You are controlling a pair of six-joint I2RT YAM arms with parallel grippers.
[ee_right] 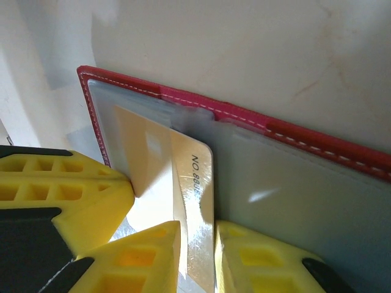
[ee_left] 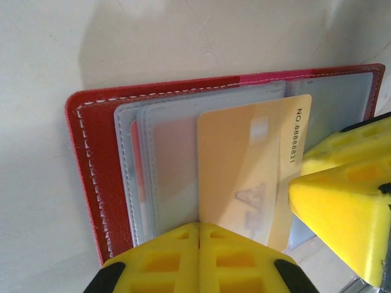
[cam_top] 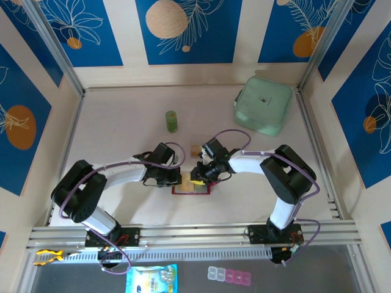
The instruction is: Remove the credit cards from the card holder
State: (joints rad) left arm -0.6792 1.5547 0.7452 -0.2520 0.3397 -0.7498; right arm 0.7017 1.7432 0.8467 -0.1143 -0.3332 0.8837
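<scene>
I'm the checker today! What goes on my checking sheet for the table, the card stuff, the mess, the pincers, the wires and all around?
Surface: pale table, smooth.
Job's things: red wallet lies open; an orange card sticks partway out of its clear pocket.
Clutter: green bottle and mint pouch at the back, apart from the wallet.
Grippers: left pincer shut, tips at the wallet's edge by the card; right pincer partly open, closing on the orange card.
Cables: purple cables loop along both arms.
Surroundings: blue leaf-patterned walls; metal rail at the near edge.
</scene>
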